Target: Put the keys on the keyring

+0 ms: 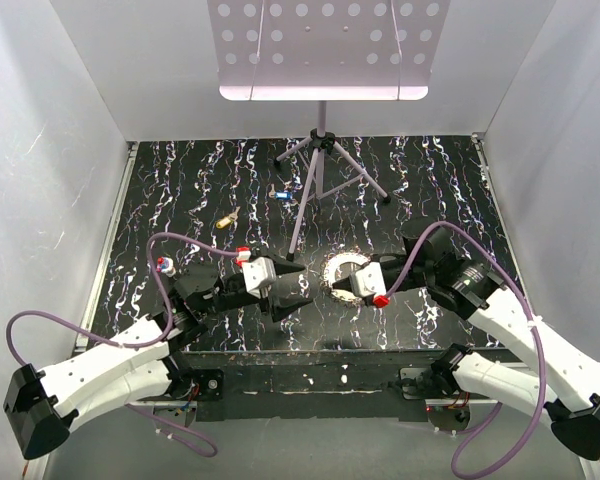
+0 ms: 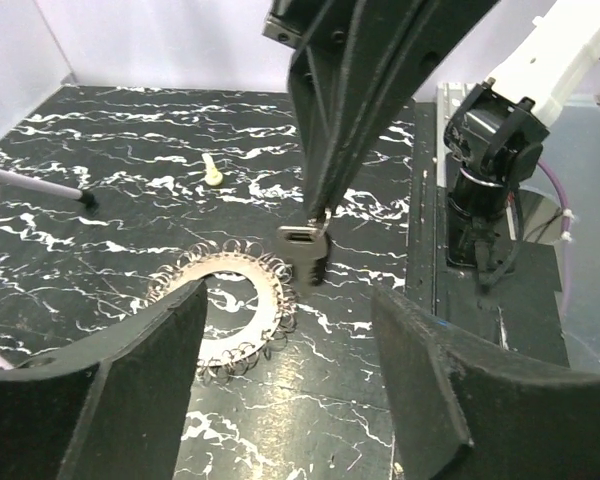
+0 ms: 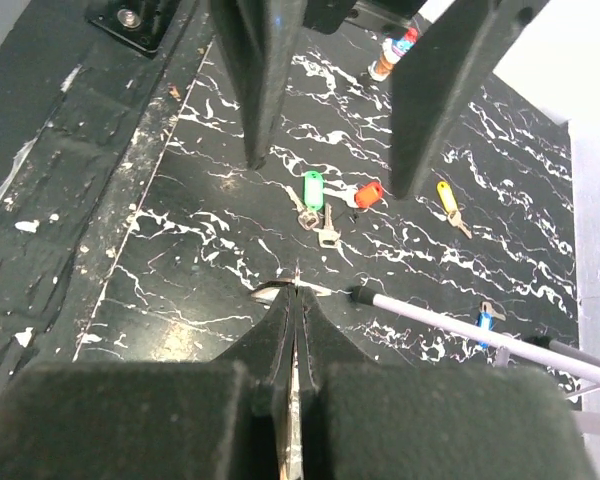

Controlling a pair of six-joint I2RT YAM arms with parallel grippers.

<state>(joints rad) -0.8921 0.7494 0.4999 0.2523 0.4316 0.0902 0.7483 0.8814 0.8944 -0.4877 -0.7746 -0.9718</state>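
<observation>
Right gripper (image 2: 318, 215) is clenched on a small metal key (image 2: 305, 248), dangling it over or beside the keyring (image 2: 268, 285). The keyring lies flat on the tabletop (image 2: 130, 150) between the two arms, and I can't tell if the key and ring touch. Left gripper (image 2: 290, 330) has its fingers spread wide, holding nothing. I'd take the key with the left one first, then ease the key's hole onto one of those little rim loops. Only the left wrist view shows the key properly; overhead it's buried under the fingers. The right wrist view picks up a green-tagged key (image 3: 313, 187) and a red-tagged key (image 3: 368, 194) beyond the left fingers, which I can't find from overhead
</observation>
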